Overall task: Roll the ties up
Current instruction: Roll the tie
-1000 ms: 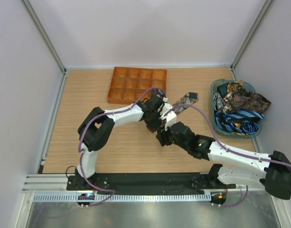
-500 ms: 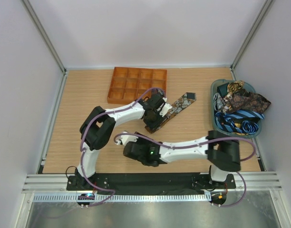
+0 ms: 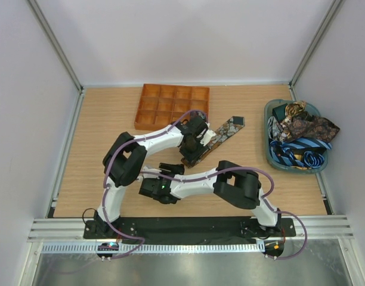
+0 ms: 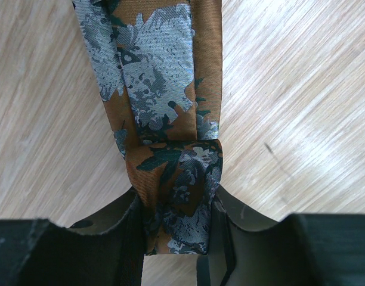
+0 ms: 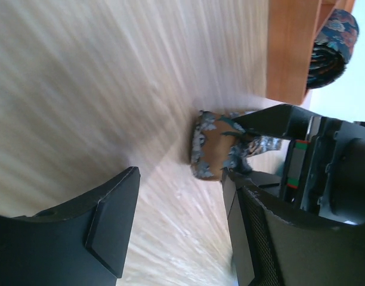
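Overhead view: wooden table [image 3: 111, 131] with two robot arms mounted at the near edge. A brown paisley tie [image 3: 224, 132] lies diagonally near table centre, wide end pointing toward the back right, just in front of an orange gridded tray [image 3: 141, 113].

L arm reaches over the tie's near end. L gripper [image 4: 176, 208] is clamped on that end: wrist view shows fabric folded back on itself into a short doubled lump, pressed between both fingers [image 4: 126, 232], w/ the rest of the strip running away flat on the wood.

R arm is bent back across the front of the table. R gripper [image 5: 181, 179] sits low, near the folded end, fingers [image 5: 111, 220] spread apart w/ nothing between them, not touching the tie.

R wrist view also shows a patterned coil [image 5: 331, 42] just past the tray wall; which compartment, can't tell.

Far right: teal basket [image 3: 269, 149] holding a heap of unrolled ties, paisley ones [image 3: 308, 126] at the back, blue striped ones [image 3: 299, 154] in front.
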